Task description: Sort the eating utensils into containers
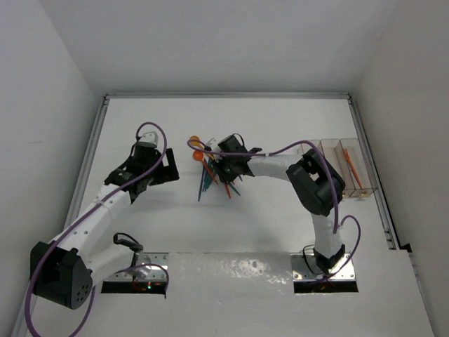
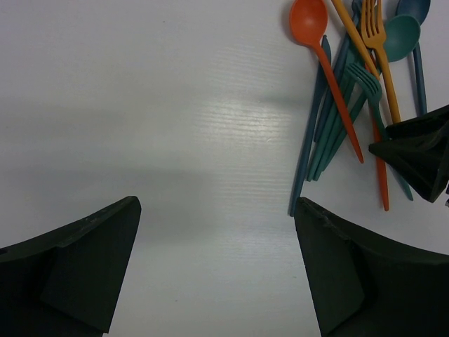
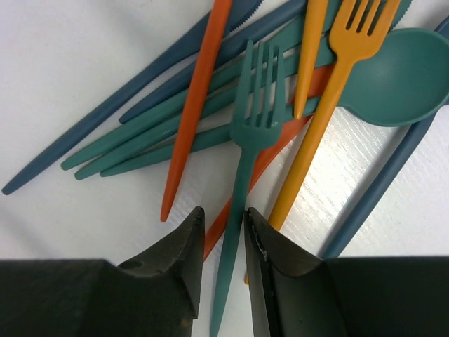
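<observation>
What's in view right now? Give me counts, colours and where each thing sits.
utensil pile: ten or so, orange, yellow-orange, teal and blue; mid-table, crossing one another
teal fork: one, teal, on top of the pile
yellow-orange fork: one, beside the teal fork
teal spoon: one, partly under the yellow-orange fork
orange spoon: one clearly seen, pile's left side
containers: three, clear, in a row at the table's right edge
orange utensil: at least one, in the rightmost container
table: one, white
left gripper: black, open, over bare table left of the pile
right gripper: black, jaws narrow astride the teal fork's handle; grip unclear
</observation>
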`<state>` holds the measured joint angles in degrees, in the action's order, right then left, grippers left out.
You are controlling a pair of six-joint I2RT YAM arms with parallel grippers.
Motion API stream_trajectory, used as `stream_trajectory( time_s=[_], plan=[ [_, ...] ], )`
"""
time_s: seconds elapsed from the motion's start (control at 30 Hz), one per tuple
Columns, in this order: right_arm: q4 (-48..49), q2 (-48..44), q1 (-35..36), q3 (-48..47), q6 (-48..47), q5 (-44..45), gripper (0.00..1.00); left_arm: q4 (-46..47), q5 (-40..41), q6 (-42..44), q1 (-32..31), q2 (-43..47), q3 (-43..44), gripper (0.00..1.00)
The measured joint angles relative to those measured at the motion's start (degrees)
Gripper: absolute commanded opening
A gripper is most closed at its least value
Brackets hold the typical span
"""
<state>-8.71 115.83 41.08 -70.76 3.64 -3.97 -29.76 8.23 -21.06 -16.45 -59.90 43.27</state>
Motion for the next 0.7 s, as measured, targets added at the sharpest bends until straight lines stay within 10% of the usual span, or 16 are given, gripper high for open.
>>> stream_trajectory(
  time_s=[0.53,0.7],
  plan=[
    [-0.52,-0.68,0.00,0.07,-0.70,0.63,0.17,0.20,-0.76,0.07,0.00,-0.37,0.00,0.90],
    [-0.57,-0.68,0.00,0.07,-1.14,0.94,0.00,0.20,-0.76,0.07,0.00,-0.37,0.00,0.90]
  ],
)
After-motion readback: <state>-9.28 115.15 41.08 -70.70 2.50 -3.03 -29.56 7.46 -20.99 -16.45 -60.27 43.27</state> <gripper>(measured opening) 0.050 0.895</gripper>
